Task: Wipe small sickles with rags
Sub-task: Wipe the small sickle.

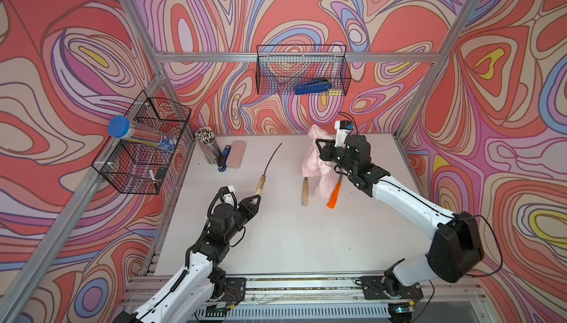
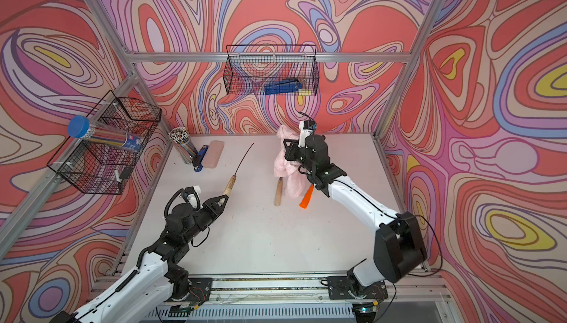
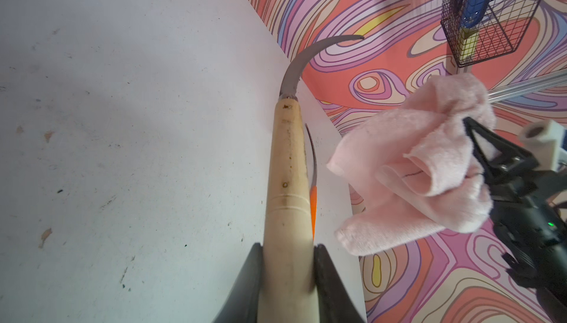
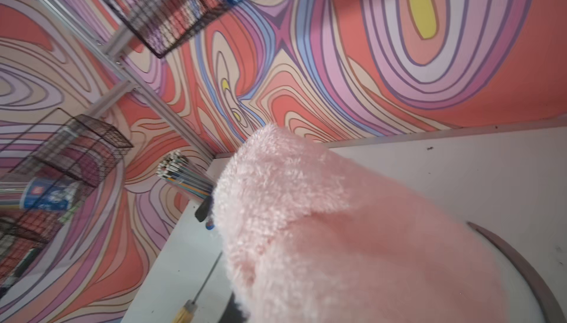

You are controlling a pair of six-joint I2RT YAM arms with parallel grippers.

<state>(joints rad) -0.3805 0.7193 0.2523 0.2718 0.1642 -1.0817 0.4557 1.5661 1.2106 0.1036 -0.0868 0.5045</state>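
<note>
My left gripper [image 1: 255, 199] is clamped on the butt of a wooden-handled sickle [image 1: 262, 183], left of centre in both top views. Its thin dark blade runs up and to the right. In the left wrist view the pale handle sits tight between my jaws, with the curved blade clear ahead.

My right gripper [image 1: 321, 150] is pinched together on the pink rag [image 1: 311, 165], right of centre and higher in the frame. The cloth hangs bunched from it. From above it hides the blades of the second wooden-handled sickle [image 1: 305, 191] and the orange-handled sickle [image 1: 333, 197], which lie on the table [image 1: 276, 244]. I cannot tell whether it touches them.

I judge this to be the step of bringing cloth and blade together. Both are in hand but well apart, and no wiping contact is made yet. The next move calls for carrying the rag leftward to the held blade and wrapping it over the flat. Then I stroke from handle toward tip while my left grip resists twisting.
</note>
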